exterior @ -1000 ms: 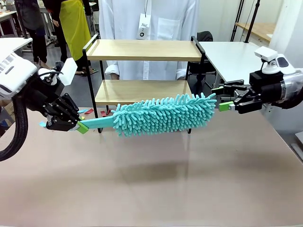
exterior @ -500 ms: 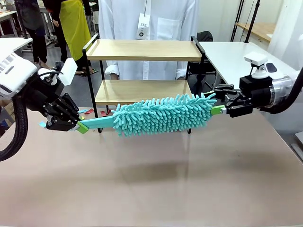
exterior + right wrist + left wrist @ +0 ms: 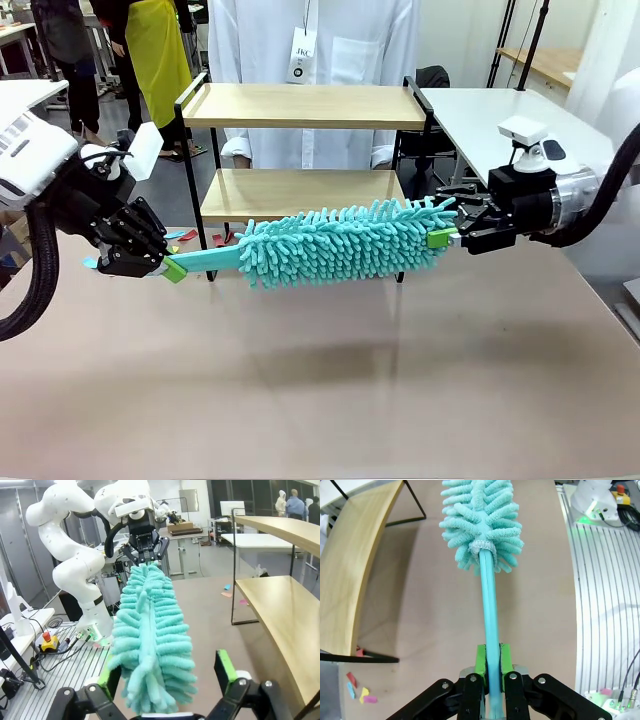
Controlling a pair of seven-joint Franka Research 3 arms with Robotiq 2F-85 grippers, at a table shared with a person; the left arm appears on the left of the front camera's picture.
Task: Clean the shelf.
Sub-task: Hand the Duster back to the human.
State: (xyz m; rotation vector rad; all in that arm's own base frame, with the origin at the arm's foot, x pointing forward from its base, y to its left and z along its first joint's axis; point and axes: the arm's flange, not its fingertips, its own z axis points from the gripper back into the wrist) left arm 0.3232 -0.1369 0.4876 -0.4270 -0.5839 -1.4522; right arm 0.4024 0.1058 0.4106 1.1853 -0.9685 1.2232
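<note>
A teal fluffy duster (image 3: 345, 243) hangs level above the brown table, in front of the shelf (image 3: 300, 106). The shelf has two light wooden boards in a thin black frame. My left gripper (image 3: 170, 267) is shut on the duster's flat teal handle (image 3: 488, 605), seen between the green pads (image 3: 480, 660). My right gripper (image 3: 445, 222) is open, its jaws standing on either side of the duster's free tip (image 3: 150, 685). In the right wrist view one green pad (image 3: 225, 670) stands clear of the fluff, and the shelf's boards (image 3: 280, 610) run along the right.
A person in a white shirt (image 3: 310, 40) stands just behind the shelf. Small coloured paper scraps (image 3: 185, 236) lie on the table by the shelf's left foot. A white table (image 3: 500, 125) stands at the back right. The brown table's near half (image 3: 330, 390) is bare.
My right gripper has moved left to the duster's tip and now straddles it, still open. The left gripper and the duster have stayed put.
</note>
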